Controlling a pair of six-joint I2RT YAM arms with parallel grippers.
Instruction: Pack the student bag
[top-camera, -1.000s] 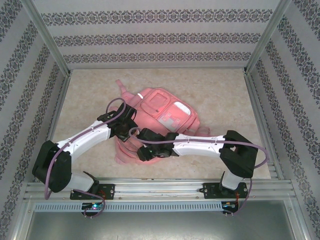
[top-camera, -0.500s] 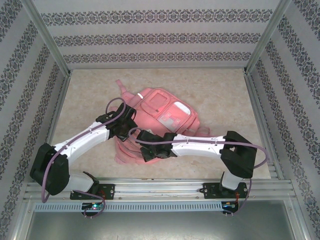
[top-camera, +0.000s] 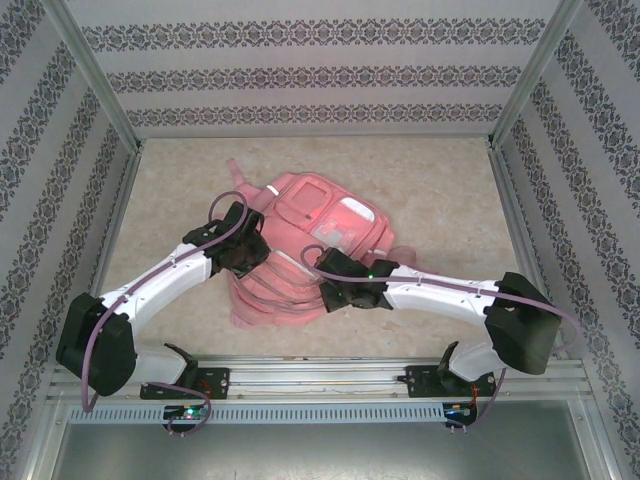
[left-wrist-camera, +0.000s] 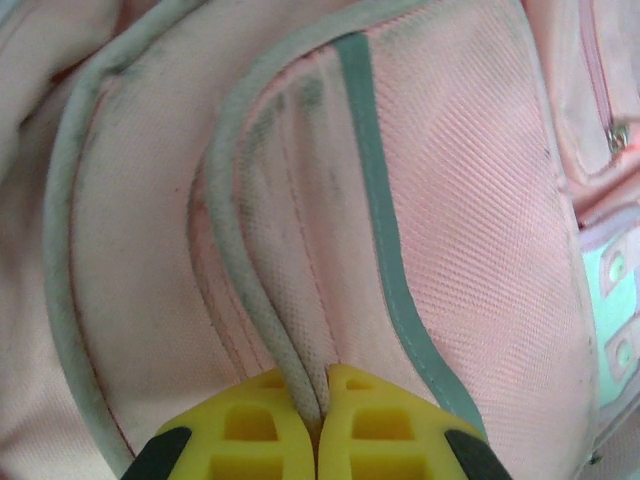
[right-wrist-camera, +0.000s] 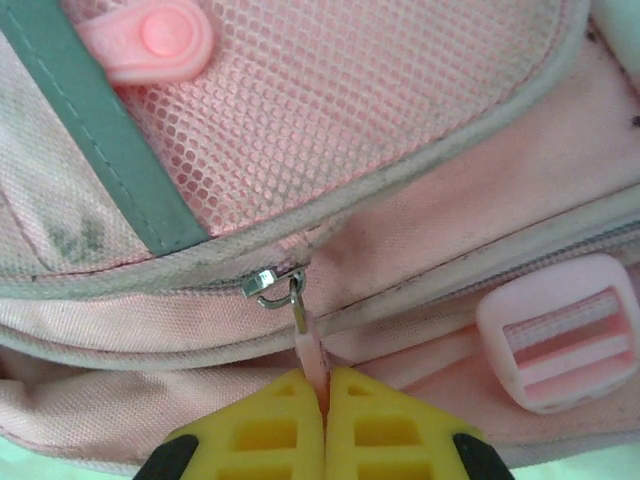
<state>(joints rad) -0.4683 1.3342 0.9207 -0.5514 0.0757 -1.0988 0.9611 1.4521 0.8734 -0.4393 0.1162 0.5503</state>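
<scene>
Pink student bag: left jaws clamp piping, right jaws pinch zip pull.

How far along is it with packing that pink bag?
Near the end. Done: both tools have a grip, the left tool pinching a piped seam on the student bag, the right tool shut on a zip pull. In hand: seemingly working that zip. Left: finishing the zip, letting go and drawing the arms back.

I see white shells and black joints on my left arm and right arm, looping purple cables, yellow fingers.
</scene>
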